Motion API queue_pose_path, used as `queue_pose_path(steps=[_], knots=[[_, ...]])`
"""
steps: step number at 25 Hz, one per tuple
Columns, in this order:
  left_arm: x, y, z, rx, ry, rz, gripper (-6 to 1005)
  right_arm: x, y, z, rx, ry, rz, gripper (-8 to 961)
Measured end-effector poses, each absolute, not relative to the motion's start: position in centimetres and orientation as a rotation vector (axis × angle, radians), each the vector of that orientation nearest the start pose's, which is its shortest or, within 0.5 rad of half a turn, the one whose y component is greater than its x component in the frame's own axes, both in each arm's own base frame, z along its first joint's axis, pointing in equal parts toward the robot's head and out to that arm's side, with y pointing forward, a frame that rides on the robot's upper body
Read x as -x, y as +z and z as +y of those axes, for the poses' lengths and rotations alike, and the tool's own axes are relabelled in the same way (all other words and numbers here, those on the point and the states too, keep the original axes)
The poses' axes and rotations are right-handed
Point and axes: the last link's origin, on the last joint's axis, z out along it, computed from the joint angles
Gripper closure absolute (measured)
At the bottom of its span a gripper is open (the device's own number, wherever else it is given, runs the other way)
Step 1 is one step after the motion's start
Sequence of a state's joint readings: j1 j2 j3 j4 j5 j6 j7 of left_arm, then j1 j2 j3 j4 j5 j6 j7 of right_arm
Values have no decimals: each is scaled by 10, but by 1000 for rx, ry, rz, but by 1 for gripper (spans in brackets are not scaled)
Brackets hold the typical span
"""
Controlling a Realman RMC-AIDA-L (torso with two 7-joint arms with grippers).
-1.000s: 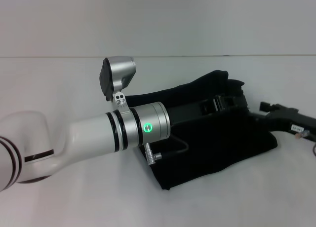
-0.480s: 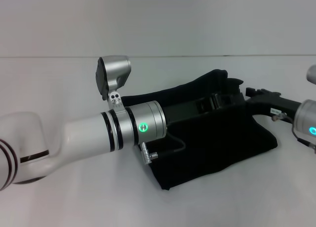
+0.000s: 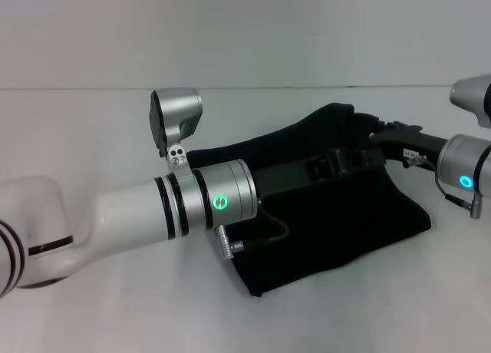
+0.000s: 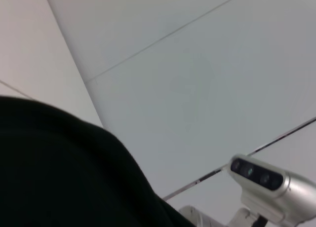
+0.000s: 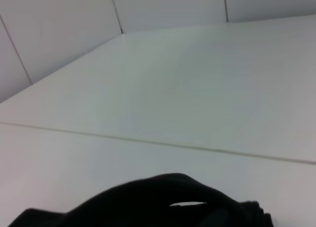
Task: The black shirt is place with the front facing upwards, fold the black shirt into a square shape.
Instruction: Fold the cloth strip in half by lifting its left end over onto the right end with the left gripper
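Observation:
The black shirt [image 3: 337, 230] lies bunched and partly folded on the white table, right of centre in the head view. Its far edge rises in a ridge. My left arm reaches across it from the left, and my left gripper [image 3: 331, 166] sits near the cloth's far right corner, shut on a raised fold. My right gripper [image 3: 381, 132] comes in from the right and rests at the shirt's far right corner. Black cloth [image 4: 59, 172] fills one corner of the left wrist view. The shirt's ridge [image 5: 163, 202] shows low in the right wrist view.
The white table [image 3: 92, 130] stretches bare to the left of and behind the shirt, up to a white wall [image 3: 245, 31]. My left forearm [image 3: 153, 211] crosses the front left of the table. The right arm's wrist camera [image 4: 261, 180] shows in the left wrist view.
My right gripper has moved up and to the left, from beside the shirt's right edge to its far right corner. The left arm has shifted slightly. The shirt has hardly changed shape.

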State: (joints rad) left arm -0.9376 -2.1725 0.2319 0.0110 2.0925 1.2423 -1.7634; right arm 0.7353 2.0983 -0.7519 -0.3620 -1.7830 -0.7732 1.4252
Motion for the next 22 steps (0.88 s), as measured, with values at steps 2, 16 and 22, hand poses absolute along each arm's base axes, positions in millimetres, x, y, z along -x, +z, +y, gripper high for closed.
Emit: queue_pose_path(steps=[2,16,22], knots=[[139,-125,358,2469,-1209,-1687,973,-264,-39,425,2185,500,947,7],[144,-131,360,2452,-1139,-1656,973,-248,-29,445,2124,510,885,7],[146,-134,361,2435,-1112,-1662,972,-255,-28,446,2089,473,898,7]])
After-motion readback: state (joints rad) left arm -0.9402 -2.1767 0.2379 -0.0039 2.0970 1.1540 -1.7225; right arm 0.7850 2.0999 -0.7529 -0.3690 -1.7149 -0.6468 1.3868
